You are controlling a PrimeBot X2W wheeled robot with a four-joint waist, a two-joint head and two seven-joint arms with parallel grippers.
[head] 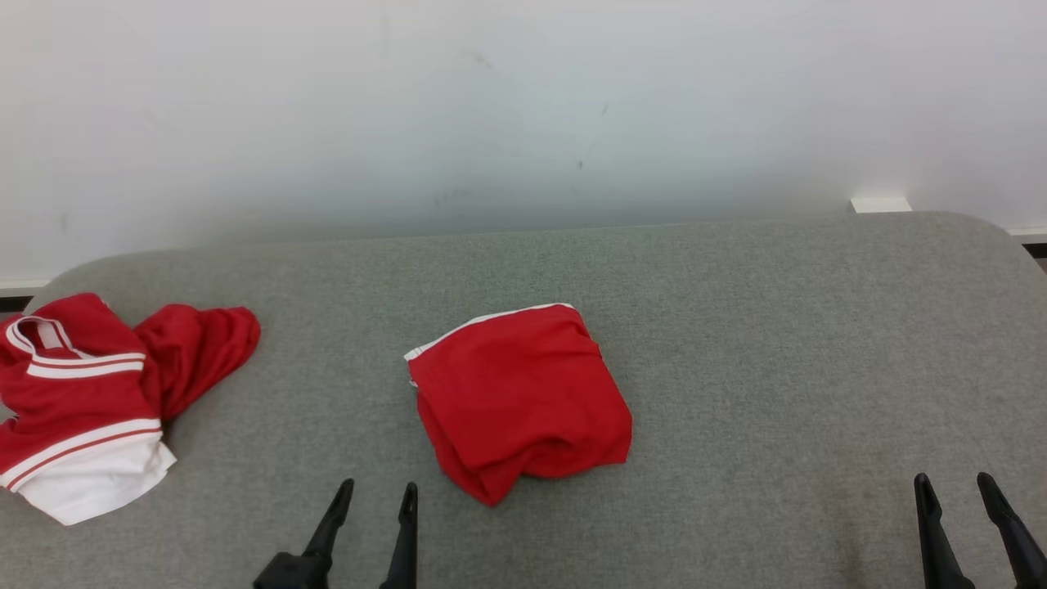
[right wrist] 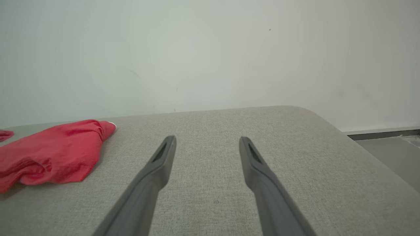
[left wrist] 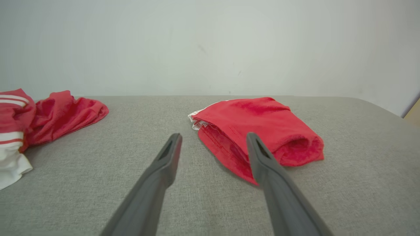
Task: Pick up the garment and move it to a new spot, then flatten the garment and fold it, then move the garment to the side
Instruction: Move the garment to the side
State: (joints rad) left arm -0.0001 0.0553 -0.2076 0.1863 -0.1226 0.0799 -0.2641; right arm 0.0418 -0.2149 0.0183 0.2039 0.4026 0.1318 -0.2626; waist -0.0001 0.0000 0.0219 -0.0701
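Note:
A red garment [head: 523, 393] with a white edge lies folded into a compact square in the middle of the grey fabric-covered table [head: 777, 327]. The left wrist view shows this garment [left wrist: 262, 121] just ahead and to the right of my left gripper [left wrist: 214, 135]. My left gripper [head: 379, 485] stands open near the front edge, just left of the folded garment's near corner, with nothing between its fingers. Far to the right, my right gripper [head: 953, 477] is open and empty. In its wrist view my right gripper [right wrist: 207, 138] has the folded garment [right wrist: 55, 150] off to the left.
A second, crumpled red garment with white stripes and a white hem [head: 82, 384] lies at the table's far left edge [left wrist: 55, 111]. A pale wall rises behind the table. The table's right end is rounded, with floor [right wrist: 387, 147] beyond it.

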